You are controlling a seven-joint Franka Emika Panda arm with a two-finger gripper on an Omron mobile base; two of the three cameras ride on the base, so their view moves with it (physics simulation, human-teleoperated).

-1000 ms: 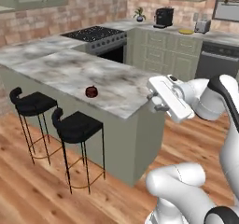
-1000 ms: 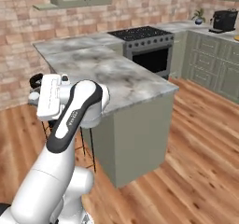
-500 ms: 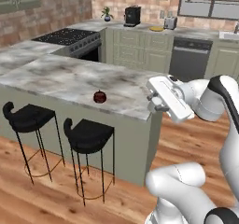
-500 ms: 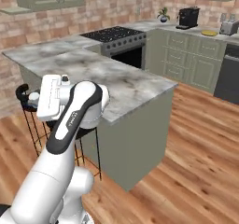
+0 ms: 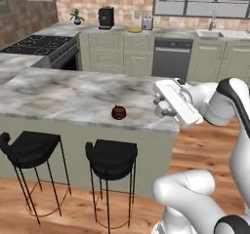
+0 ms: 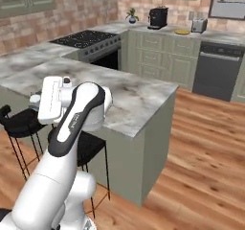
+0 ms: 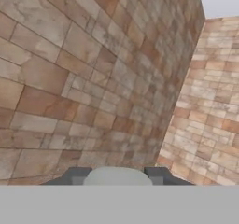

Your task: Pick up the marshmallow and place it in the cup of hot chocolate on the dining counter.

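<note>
The jaws (image 7: pixel 116 176) are gripping the marshmallow (image 7: pixel 116 175), carrying it. Next, it needs lowering over the cup (image 5: pixel 118 112) on the tabletop (image 5: pixel 63 94).

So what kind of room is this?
A home kitchen, rendered: a stove, a dishwasher under the wall counter, and a marble island with two stools.

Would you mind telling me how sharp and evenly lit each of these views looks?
Left base view: flat, even light, soft; the cup of hot chocolate is a small blur on the dining counter. Right base view: equally soft, no glare. Hand view: blurry brick wall, pale shape between the hand's tips.
</note>
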